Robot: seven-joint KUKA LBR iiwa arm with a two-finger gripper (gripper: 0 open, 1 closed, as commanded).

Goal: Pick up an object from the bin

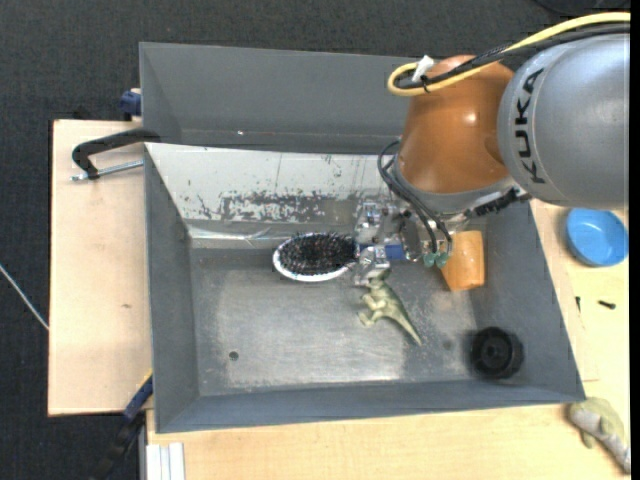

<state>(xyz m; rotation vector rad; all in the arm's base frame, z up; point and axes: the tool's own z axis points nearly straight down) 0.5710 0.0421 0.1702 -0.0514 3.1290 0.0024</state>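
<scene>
My gripper (373,260) hangs low over the back middle of the bin, just under the orange cover. Its fingertips point down right above a small pale green toy dinosaur (387,308) that lies on the bin floor. Whether the toy is touched I cannot tell. To the gripper's left lies a round hairbrush (312,256) with a white rim and black bristles, its edge close to the fingers. An orange sponge block (464,259) sits to the gripper's right, partly behind the wrist.
A black round knob-like thing (496,352) rests in the front right corner of the bin. The arm and its orange cover reach in from the right, over the bin's back right part.
</scene>
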